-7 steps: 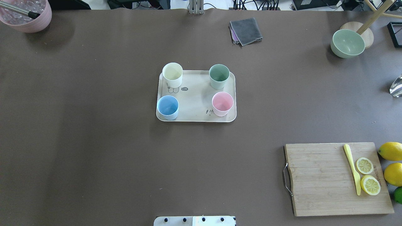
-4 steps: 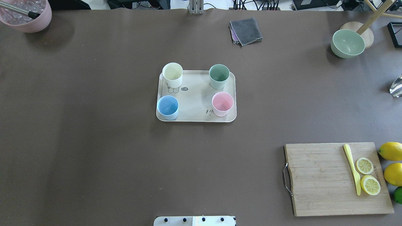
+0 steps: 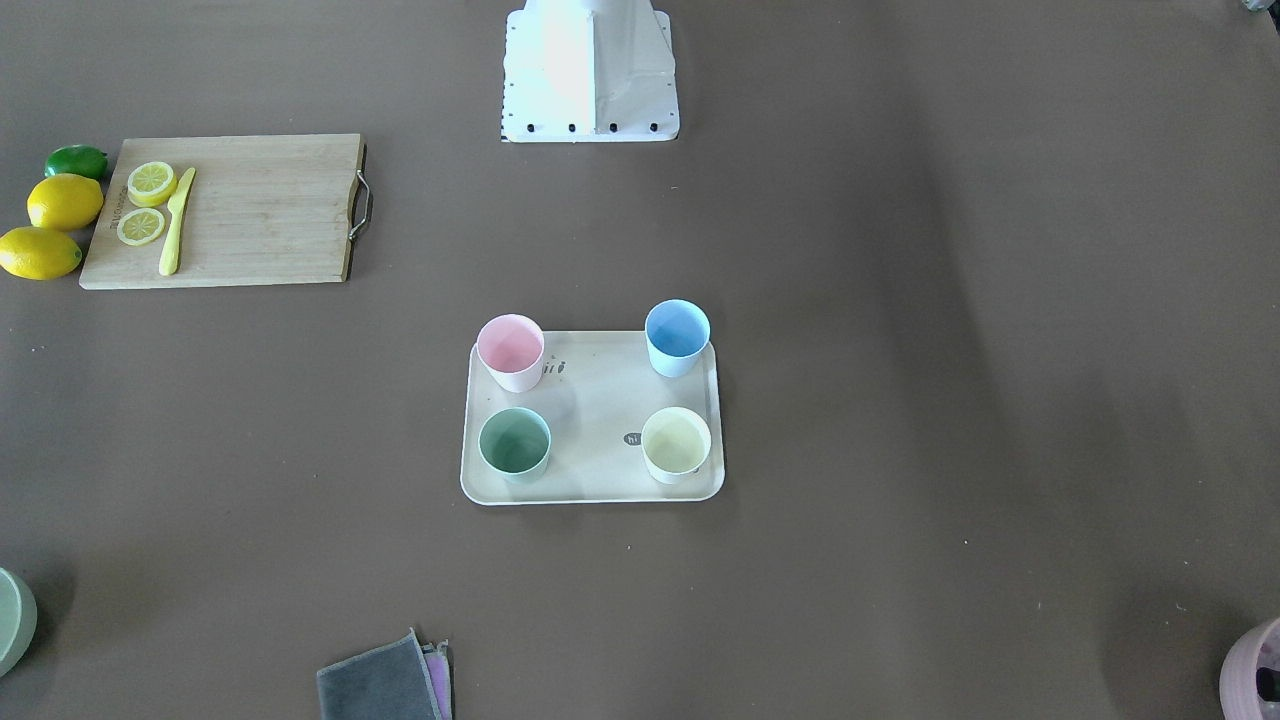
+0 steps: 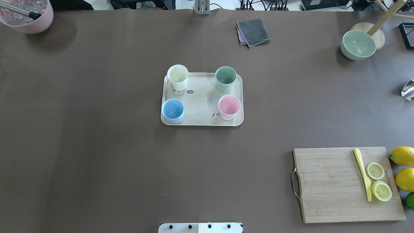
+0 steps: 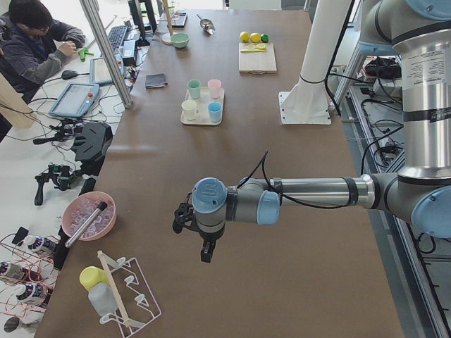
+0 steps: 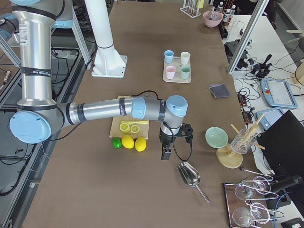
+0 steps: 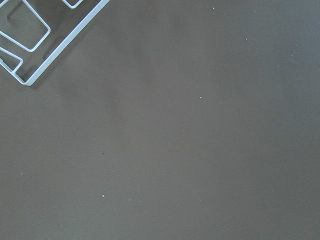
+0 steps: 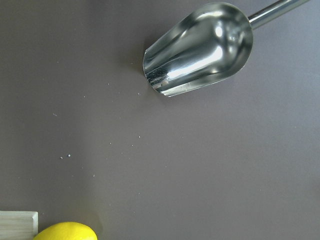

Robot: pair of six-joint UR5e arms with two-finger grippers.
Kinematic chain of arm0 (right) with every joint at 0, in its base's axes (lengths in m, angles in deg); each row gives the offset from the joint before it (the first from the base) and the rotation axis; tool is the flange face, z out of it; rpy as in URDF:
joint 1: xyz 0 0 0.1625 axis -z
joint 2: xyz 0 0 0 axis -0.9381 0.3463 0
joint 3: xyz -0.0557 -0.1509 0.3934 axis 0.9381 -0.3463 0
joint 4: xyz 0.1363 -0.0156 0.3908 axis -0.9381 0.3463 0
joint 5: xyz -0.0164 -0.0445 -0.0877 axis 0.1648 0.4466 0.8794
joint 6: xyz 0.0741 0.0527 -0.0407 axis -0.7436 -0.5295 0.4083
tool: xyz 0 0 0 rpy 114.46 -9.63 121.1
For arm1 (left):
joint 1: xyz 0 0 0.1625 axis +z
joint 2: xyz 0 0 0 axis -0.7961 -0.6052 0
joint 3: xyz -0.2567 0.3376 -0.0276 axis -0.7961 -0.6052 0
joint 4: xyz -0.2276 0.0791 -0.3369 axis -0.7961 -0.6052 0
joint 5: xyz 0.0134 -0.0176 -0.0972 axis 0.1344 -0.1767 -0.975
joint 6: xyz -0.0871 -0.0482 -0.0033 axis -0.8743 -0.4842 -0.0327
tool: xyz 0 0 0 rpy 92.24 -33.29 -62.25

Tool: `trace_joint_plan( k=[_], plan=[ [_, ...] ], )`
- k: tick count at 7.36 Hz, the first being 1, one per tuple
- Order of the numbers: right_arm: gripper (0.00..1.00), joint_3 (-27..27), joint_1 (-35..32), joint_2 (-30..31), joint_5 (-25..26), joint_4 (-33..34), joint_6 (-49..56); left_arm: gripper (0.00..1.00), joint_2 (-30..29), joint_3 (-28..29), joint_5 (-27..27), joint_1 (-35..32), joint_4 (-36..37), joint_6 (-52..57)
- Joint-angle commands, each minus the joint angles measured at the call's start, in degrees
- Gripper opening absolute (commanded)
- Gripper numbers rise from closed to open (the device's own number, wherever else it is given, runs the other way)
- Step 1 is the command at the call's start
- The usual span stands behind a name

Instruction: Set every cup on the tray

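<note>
Cups, four matte pastel tumblers (image 4: pixel 229 106), all sit on the beige white-rimmed tray (image 4: pixel 200 106) mid-worktop (image 4: pixel 97 145), so only a careless sweep could topple one; can't tell how wide the left pincer (image 5: pixel 204 255) or right pincer (image 6: pixel 165 154) is.

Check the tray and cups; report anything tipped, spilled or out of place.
Nothing stands out. The pink cup, cream cup, blue cup and green cup all stand upright on the tray, one near each corner, with nothing spilled.

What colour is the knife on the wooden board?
Pale yellow. The knife shows best in the overhead view.
</note>
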Motion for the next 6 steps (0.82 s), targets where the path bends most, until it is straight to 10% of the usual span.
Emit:
trace_joint_plan(
  k=[1,6],
  plan=[
    [1.0,-0.1,0.1,0.0,0.0,-0.3,0.0,0.98,-0.2,0.0,0.3,0.0,0.0,0.0],
    [1.0,-0.1,0.1,0.3,-1.4,-0.6,0.0,0.98,-0.4,0.0,0.4,0.0,0.0,-0.1]
  ],
)
